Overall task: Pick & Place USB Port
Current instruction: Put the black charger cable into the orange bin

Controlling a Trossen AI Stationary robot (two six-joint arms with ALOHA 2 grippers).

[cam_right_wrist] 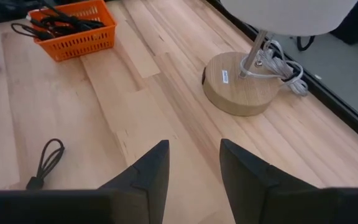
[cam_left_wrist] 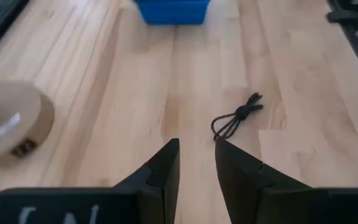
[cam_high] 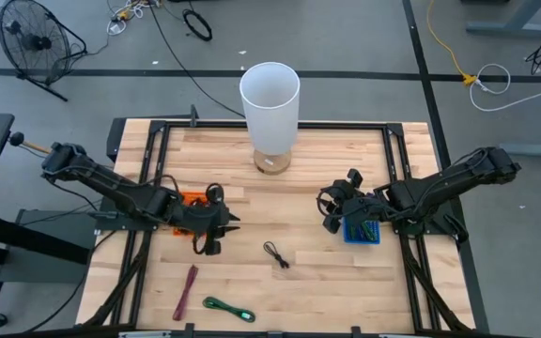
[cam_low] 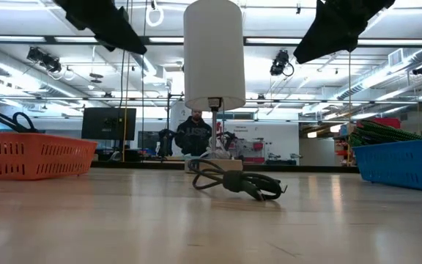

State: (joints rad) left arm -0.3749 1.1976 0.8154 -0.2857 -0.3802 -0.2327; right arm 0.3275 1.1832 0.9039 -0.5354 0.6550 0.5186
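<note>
Above the desk, the right arm waits and the left arm is moving, both clear of the work, so the pick appears not to have begun. The task's thing, taken here to be the small black bundled USB cable, lies loose on the bare wood near the middle of the desk, between the two arms and nearer the front edge than the lamp. Nothing touches it.

The left tool moves beside the orange basket, which holds dark cables; its fingers stand a little apart and hold nothing, and the left wrist view looks past them straight toward the cable. The right tool hovers by the blue bin, fingers likewise parted and empty, with the cable off to one side of its line.

By this reading the step in hand is the approach. The left tool seems better lined up. The next move calls for lowering over the bundle, straddling its tied middle with the jaws spread, and closing there so the loops do not slip out. Which container it belongs in cannot be told from the task sentence.

A maroon strap and a green coiled cable lie near the front left, well apart from the black one.
</note>
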